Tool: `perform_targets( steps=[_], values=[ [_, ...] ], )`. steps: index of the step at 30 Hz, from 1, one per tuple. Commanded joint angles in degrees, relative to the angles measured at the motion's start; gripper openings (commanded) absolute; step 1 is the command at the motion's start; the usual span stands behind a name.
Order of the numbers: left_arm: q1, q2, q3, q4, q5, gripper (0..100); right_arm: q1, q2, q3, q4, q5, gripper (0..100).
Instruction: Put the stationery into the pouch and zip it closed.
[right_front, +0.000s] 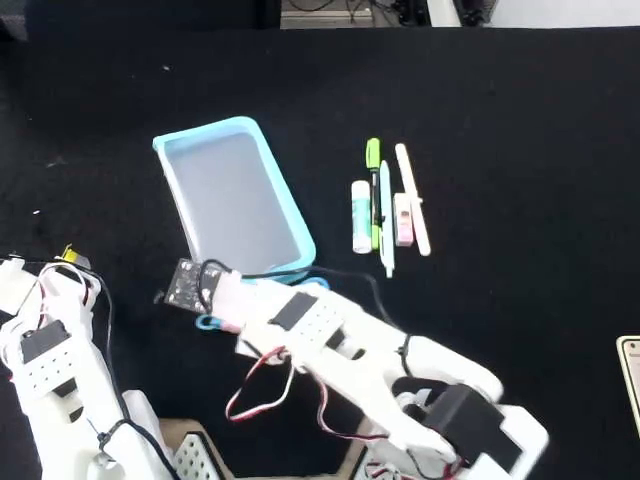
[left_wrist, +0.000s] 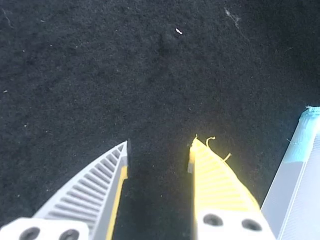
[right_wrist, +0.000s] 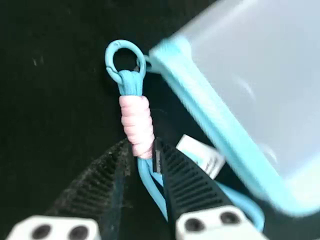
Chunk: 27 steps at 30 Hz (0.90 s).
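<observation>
I count one pouch (right_front: 235, 195), pale blue at the rim with a clear face. Five pieces of stationery lie side by side in a row near its long side, not touching it: one green marker (right_front: 373, 160), one white glue stick (right_front: 361, 215), one pale blue pen (right_front: 386, 230), one small pink eraser (right_front: 403, 220) and one long white stick (right_front: 413, 200). From above, the pouch's corner nearest the arms is covered by the right arm's wrist. I cannot make out the zip or whether the pouch is open. A pale flat thing (right_front: 631, 375) well away from the pouch is cut off by the frame. My right gripper (right_wrist: 142, 150) is closing on the pink-wrapped part of the strap (right_wrist: 136, 122), which joins that corner through one blue ring (right_wrist: 125, 57). My left gripper (left_wrist: 157, 152) has its fingers parted over bare black table (left_wrist: 100, 75), holding nothing, with the pouch's edge near it.
</observation>
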Motion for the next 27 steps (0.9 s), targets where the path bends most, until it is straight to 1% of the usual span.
perform_targets(
  steps=[1, 3, 7, 9, 12, 13, 17, 23, 27],
  values=[
    [0.7, -0.2, -2.9, 0.0, 0.4, 20, 5.3, -8.7, -5.1, 17.4, 0.4, 1.0],
    [0.7, -0.2, -2.9, -0.1, 0.3, 20, 7.4, -11.8, -5.0, 20.8, 0.4, 1.1],
    [0.8, -0.1, -2.9, -0.1, 0.3, 20, 8.5, -12.4, -2.9, 19.8, 0.4, 1.6],
    [0.7, -0.2, -2.9, 0.0, 0.3, 20, 8.4, -11.2, -2.7, 19.7, 0.1, 6.7],
    [0.7, -0.2, -2.9, 0.0, 0.3, 20, 6.3, -9.3, -2.9, 19.6, 0.4, 19.1],
    [0.7, -0.2, -2.9, 0.0, 0.3, 20, 5.5, -9.0, -3.1, 19.5, 0.0, 21.5],
    [0.7, -0.3, -2.9, 0.0, -2.0, 20, 3.5, -8.4, -4.4, 19.0, -0.2, 18.7],
    [0.9, -0.2, -2.9, 0.0, -2.4, 20, 3.5, -8.1, -2.2, 11.9, -2.8, 18.4],
    [0.9, -0.2, -2.9, 0.0, -2.4, 20, 3.5, -8.1, 0.1, 8.4, -2.5, 18.4]
  ],
)
